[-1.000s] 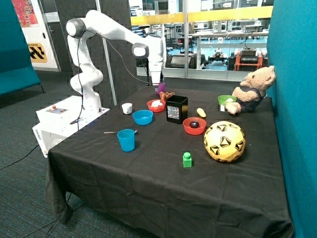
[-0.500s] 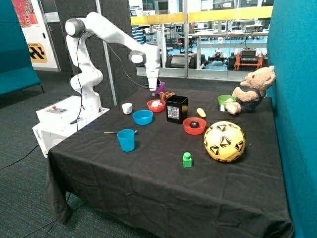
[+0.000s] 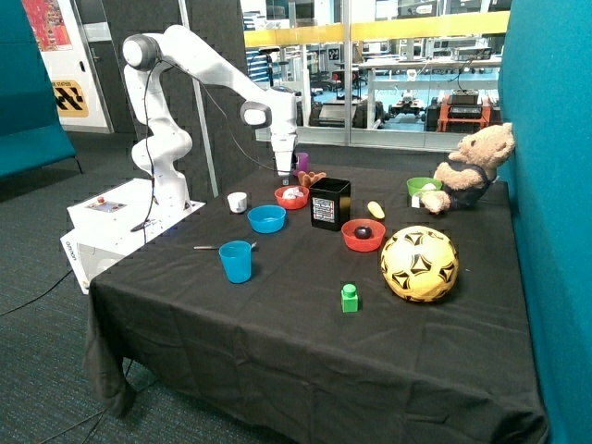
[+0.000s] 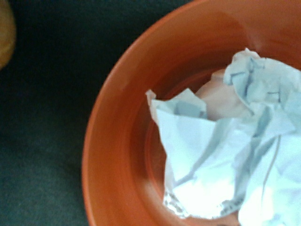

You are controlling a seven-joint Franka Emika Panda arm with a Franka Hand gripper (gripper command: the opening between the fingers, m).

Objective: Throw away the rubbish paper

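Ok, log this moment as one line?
gripper: above red bowl | rubbish paper: in bowl, not grasped | black bin: beside bowl

Near edge of the surface is wide open. Far side is crowded: black box sits just beside the red bowl, blue bowl in front.

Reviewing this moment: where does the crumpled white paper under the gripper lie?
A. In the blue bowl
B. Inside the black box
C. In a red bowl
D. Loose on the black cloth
C: the wrist view shows the rubbish paper lying inside the red bowl, with the gripper just above it.
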